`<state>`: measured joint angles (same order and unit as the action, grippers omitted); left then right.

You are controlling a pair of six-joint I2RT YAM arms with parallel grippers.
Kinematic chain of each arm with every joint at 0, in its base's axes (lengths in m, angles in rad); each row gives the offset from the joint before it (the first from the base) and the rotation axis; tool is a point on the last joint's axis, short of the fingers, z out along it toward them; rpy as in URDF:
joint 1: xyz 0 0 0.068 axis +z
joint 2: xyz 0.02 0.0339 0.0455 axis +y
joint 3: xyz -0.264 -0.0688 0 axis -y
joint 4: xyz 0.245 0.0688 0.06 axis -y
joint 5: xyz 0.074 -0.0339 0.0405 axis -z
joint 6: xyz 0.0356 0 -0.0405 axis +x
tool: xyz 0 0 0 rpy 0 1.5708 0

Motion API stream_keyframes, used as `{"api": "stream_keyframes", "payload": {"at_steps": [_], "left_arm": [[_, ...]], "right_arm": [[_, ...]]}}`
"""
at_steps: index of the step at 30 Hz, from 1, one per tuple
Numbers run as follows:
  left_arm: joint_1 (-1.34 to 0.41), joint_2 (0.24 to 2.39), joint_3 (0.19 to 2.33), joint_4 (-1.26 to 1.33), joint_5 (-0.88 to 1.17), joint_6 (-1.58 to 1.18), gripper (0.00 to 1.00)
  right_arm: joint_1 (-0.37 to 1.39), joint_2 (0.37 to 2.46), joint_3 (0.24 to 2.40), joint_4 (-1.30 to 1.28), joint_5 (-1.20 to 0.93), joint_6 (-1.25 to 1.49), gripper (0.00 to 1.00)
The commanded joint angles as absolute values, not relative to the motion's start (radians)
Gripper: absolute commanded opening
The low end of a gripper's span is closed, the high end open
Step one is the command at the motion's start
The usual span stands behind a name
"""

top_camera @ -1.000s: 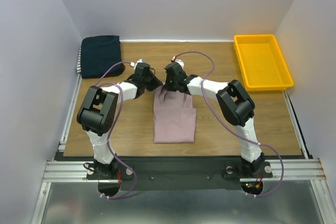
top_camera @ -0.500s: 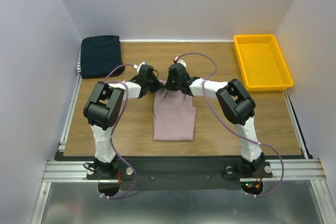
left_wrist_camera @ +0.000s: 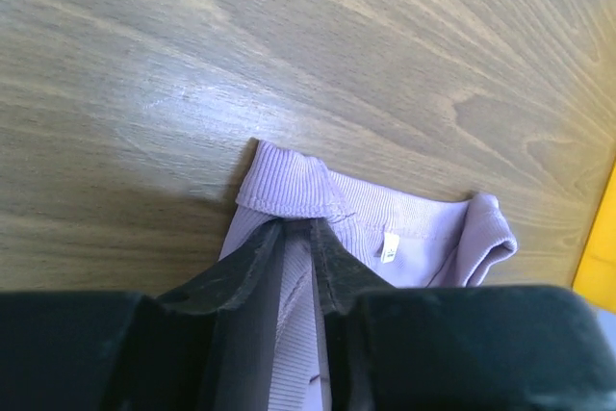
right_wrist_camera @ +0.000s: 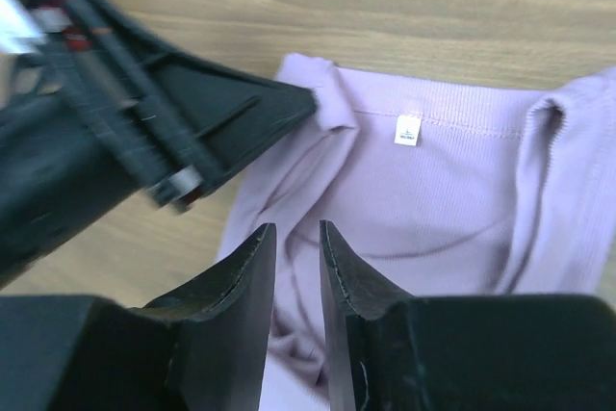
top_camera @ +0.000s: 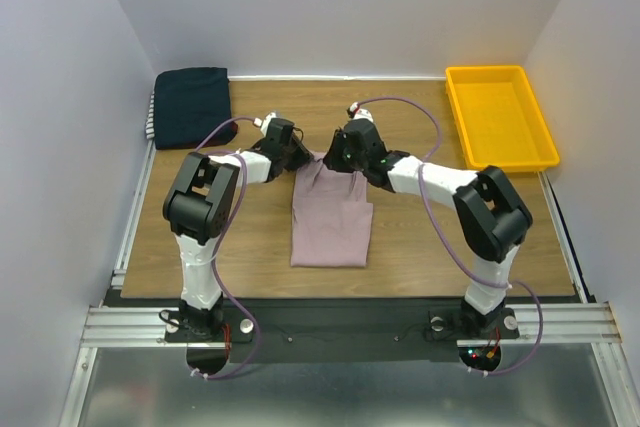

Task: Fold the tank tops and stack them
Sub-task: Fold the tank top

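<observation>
**STATUS: BOTH GRIPPERS AT THE COLLAR END OF THE PINK TANK TOP**

1. Workpiece. The pale pink tank top [top_camera: 330, 219] lay flat on the wooden table [top_camera: 240, 237], about midway between the two arms. It was folded lengthwise into a narrow strip, with the collar end farthest from the arm bases. A small white label [right_wrist_camera: 408, 129] showed inside the neckline.

2. Left gripper. The left gripper [top_camera: 300, 159] sat low at the far left corner of the tank top. In the left wrist view its fingers [left_wrist_camera: 262, 255] stood close together with only a thin gap, and pink cloth showed in that gap. The rolled strap edge lay just beyond the tips. Whether the cloth was clamped could not be told.

3. Right gripper. The right gripper [top_camera: 341, 157] was over the far edge of the same garment, just beside the left one. Its fingers [right_wrist_camera: 252, 267] were likewise nearly together, with pink cloth visible behind them. A hold could not be confirmed.

4. Stack. The folded tank tops [top_camera: 190, 105], dark navy uppermost, lay at the far left corner, well apart from the pink one. A striped edge [top_camera: 152, 119] showed at the left side.

5. A yellow tray [top_camera: 497, 122] stood at the far right.
</observation>
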<state>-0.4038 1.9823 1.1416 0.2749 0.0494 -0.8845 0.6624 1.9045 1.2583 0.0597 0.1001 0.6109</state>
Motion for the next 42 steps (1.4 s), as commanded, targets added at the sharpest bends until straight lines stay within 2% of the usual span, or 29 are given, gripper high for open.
{"api": "stream_keyframes", "payload": {"at_steps": [1, 6, 16, 21, 25, 28, 31, 37, 42], "left_arm": [[-0.402, 1.934, 1.17, 0.322, 0.054, -0.824, 0.35], [-0.403, 1.856, 1.181, 0.345, 0.09, -0.785, 0.41], [-0.403, 1.727, 1.154, 0.336, 0.107, -0.761, 0.46], [-0.426, 1.551, 1.008, 0.189, -0.01, -0.811, 0.46], [-0.462, 1.399, 0.902, -0.015, -0.077, -0.821, 0.46], [-0.529, 1.182, 0.76, -0.109, -0.107, -0.847, 0.46], [-0.577, 1.071, 0.652, -0.192, -0.11, -0.899, 0.48], [-0.666, 0.902, 0.509, -0.32, -0.075, -1.015, 0.61], [-0.738, 0.844, 0.413, -0.348, -0.034, -1.113, 0.62]], "right_arm": [[0.664, 1.778, 1.2, 0.086, 0.112, 0.589, 0.31], [0.663, 1.717, 1.125, 0.043, 0.133, 0.595, 0.32], [0.663, 1.592, 1.009, -0.037, 0.149, 0.598, 0.32], [0.664, 1.497, 0.936, -0.136, 0.111, 0.623, 0.32], [0.667, 1.363, 0.829, -0.268, 0.063, 0.653, 0.39], [0.69, 1.298, 0.735, -0.33, 0.008, 0.692, 0.46], [0.719, 1.212, 0.674, -0.373, 0.005, 0.745, 0.48], [0.779, 1.1, 0.565, -0.402, -0.054, 0.862, 0.52], [0.839, 1.094, 0.525, -0.388, -0.045, 0.943, 0.54]]}}
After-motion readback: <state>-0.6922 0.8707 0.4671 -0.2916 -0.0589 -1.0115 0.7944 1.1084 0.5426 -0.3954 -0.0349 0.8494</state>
